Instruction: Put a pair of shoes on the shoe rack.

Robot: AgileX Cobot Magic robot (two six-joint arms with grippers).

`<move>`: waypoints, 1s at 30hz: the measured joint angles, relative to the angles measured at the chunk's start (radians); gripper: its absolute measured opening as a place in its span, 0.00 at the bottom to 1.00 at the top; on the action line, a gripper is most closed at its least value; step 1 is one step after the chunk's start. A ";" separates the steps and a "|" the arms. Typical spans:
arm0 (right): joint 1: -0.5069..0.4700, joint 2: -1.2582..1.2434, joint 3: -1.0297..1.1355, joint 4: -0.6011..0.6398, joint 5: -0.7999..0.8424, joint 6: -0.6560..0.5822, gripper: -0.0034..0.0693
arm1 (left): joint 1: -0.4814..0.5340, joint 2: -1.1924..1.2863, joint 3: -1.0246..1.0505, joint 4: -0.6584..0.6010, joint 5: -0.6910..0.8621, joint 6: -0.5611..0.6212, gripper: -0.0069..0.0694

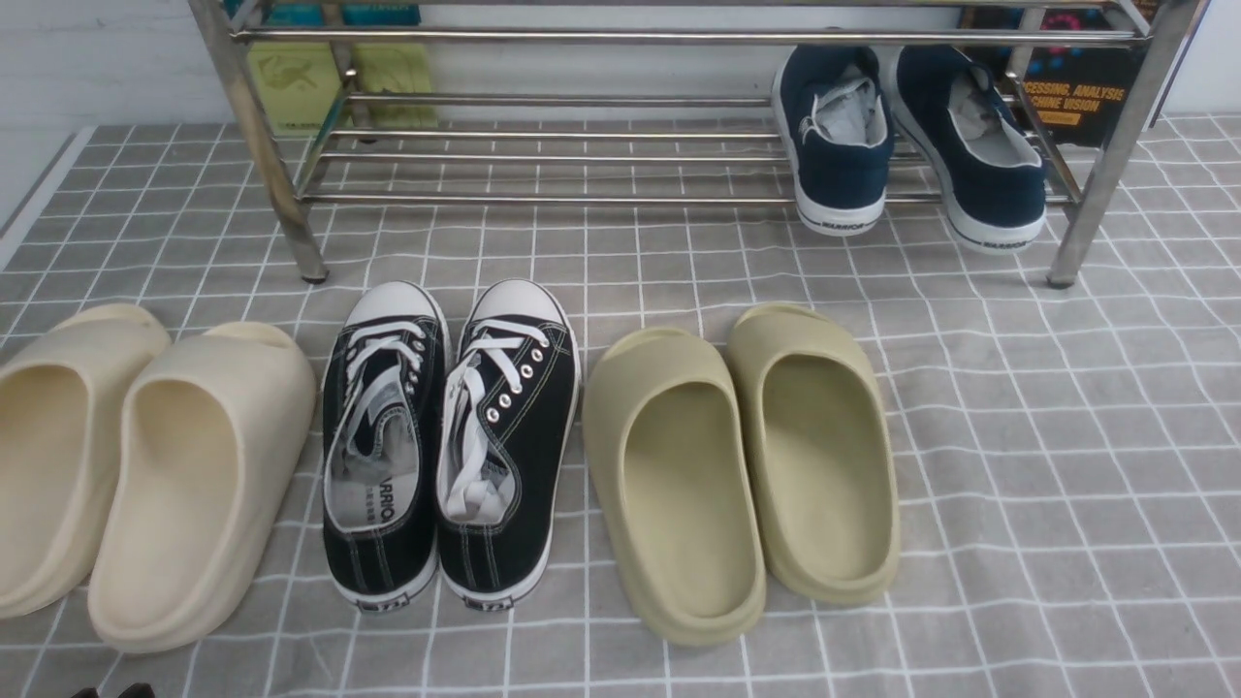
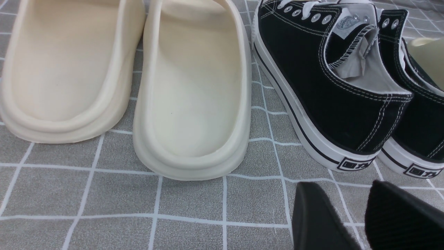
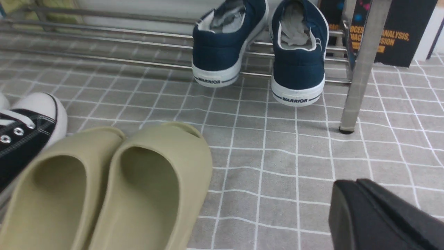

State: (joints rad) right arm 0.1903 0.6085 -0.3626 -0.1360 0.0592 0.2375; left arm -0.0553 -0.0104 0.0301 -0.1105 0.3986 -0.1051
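Note:
The pair of shoes, two navy sneakers with white soles [image 1: 839, 145] [image 1: 979, 170], sits on the lower bars of the shoe rack [image 1: 582, 37] at its right end, heels toward me and overhanging the front bar. The right wrist view shows both navy shoes [image 3: 222, 52] [image 3: 298, 66] beside the rack's leg [image 3: 360, 69]. My right gripper [image 3: 350, 185] is shut on nothing, high over the checked cloth and well short of the rack. My left gripper [image 2: 341, 184] stands open and empty just behind the heels of the black sneakers [image 2: 333, 104].
On the cloth in front of the rack lie cream slides [image 1: 145, 465], black lace-up sneakers [image 1: 446, 436] and olive slides [image 1: 747, 456]. A black box with orange lettering [image 1: 1076, 87] and green items [image 1: 330, 82] stand behind the rack.

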 joint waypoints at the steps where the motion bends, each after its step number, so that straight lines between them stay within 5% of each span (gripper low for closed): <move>1: 0.000 -0.025 0.027 0.000 -0.024 0.011 0.04 | 0.000 0.000 0.000 0.000 0.000 0.000 0.40; 7: 0.000 -0.102 0.177 0.000 -0.211 0.087 0.04 | 0.000 0.000 0.000 0.000 0.000 0.000 0.40; 18: 0.021 -0.198 0.335 -0.004 -0.304 0.094 0.05 | 0.000 0.000 0.000 0.000 0.000 0.001 0.40; 25: -0.107 -0.491 0.389 0.084 -0.086 0.061 0.05 | 0.000 0.000 0.000 0.000 0.000 0.001 0.40; 30: -0.224 -0.617 0.389 0.232 0.156 -0.073 0.05 | 0.000 -0.001 0.000 -0.001 0.000 0.001 0.40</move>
State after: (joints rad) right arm -0.0332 -0.0084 0.0260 0.0959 0.2150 0.1640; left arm -0.0553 -0.0112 0.0301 -0.1113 0.3986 -0.1042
